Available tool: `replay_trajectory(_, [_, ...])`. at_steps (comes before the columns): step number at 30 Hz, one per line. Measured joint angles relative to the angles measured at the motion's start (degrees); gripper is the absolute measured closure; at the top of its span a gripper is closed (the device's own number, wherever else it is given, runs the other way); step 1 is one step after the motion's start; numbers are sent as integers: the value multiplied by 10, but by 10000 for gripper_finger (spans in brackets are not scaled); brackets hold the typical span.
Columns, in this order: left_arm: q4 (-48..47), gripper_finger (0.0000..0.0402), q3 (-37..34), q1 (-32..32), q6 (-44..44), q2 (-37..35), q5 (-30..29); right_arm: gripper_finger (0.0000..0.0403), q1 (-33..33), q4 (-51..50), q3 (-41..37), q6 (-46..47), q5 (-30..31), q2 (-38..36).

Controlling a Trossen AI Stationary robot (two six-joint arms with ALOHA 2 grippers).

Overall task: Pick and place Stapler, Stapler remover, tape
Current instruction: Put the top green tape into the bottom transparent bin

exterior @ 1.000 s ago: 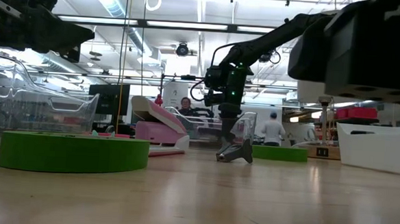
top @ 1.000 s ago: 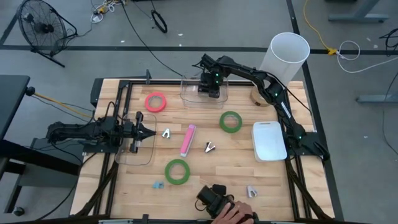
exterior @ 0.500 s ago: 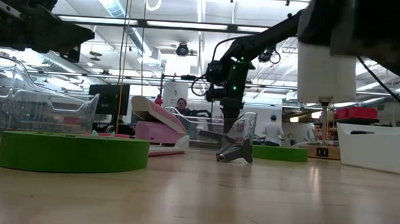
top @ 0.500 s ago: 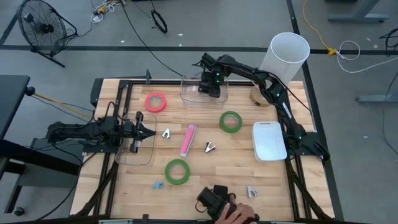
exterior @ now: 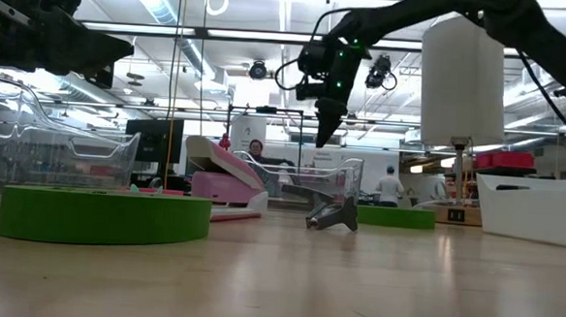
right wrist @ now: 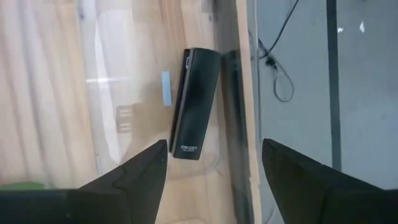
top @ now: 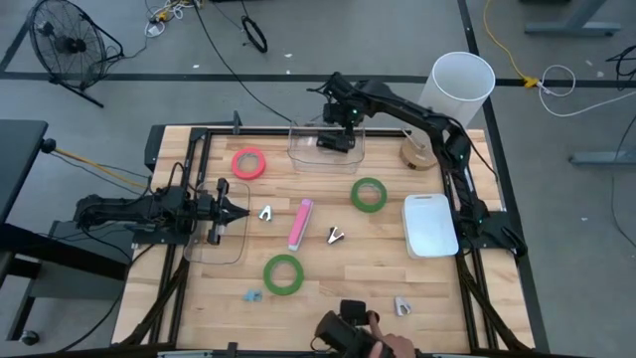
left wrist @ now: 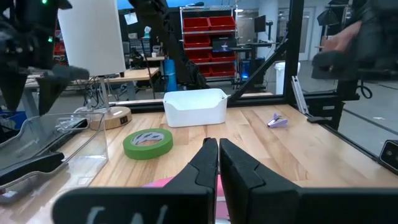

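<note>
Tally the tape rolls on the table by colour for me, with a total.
Green tape rolls: 2, one near the white bin, one toward the front edge
Pink-red tape roll: 1
Total: 3, all lying flat on the table, none in a container.

Counter: open wood lanes between green tape rolls, pink stapler, staple remover. Obstructions: clear bin at far edge, white tray, white cylinder.
</note>
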State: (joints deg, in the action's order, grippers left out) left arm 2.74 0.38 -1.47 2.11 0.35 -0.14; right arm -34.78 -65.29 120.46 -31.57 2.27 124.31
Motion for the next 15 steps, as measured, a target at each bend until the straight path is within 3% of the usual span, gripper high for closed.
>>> replay_trajectory(15, [0,383,0,0,0,0,0,142,94,-8,0,33,-20,-35])
